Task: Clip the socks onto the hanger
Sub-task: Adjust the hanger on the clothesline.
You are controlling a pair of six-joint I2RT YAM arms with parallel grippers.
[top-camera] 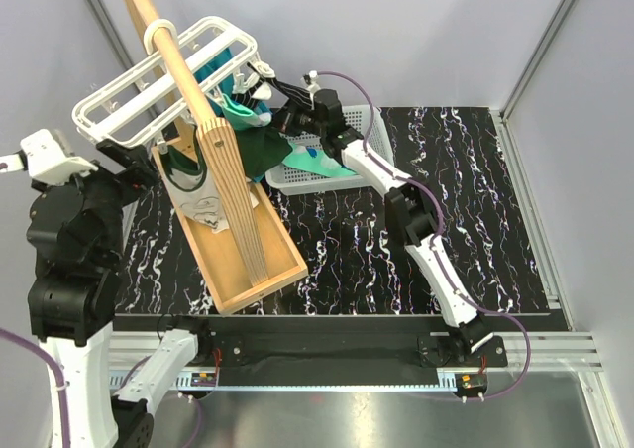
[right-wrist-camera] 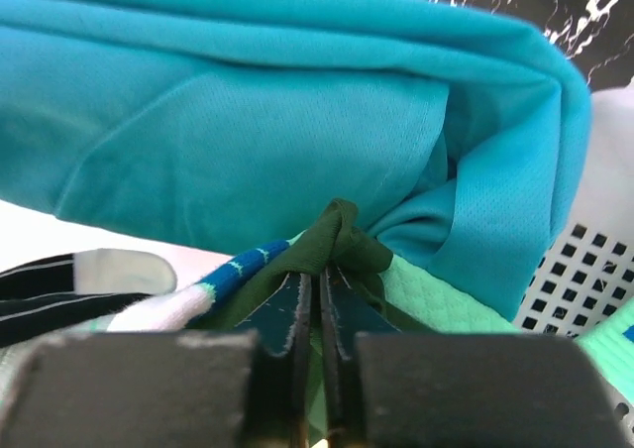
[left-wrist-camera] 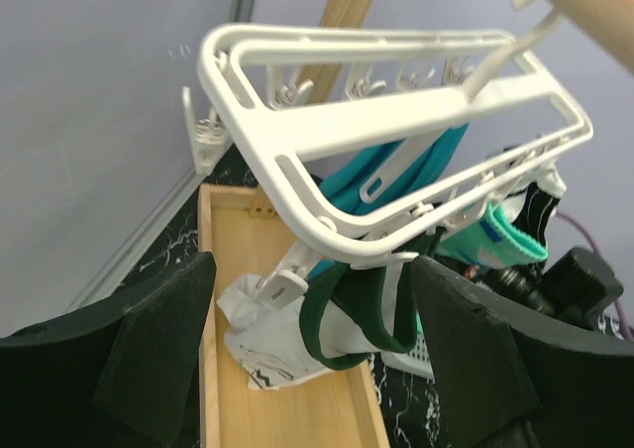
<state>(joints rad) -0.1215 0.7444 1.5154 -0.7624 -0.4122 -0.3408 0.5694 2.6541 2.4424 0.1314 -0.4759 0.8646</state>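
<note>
Right pincer (right-wrist-camera: 319, 309) pinching shut on dark green fold (right-wrist-camera: 337, 235), mint sock (right-wrist-camera: 436, 304) lying just beside, soft, limp, light; gripping its cuff looking best. Left pincer (left-wrist-camera: 312, 304) gaping apart under hanger (left-wrist-camera: 396, 121), hanging over far-left corner of worktop (top-camera: 446, 220).

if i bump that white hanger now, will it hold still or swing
Probably swings: the hanger hangs at one spot on the wooden pole. Its open plastic frame looks stiff and light. Already tilted, it may tip further.

Hanger (left-wrist-camera: 396, 116) on pole (top-camera: 142, 0), above tray (top-camera: 220, 265); basket (top-camera: 379, 126) R of tray, farther back.
</note>
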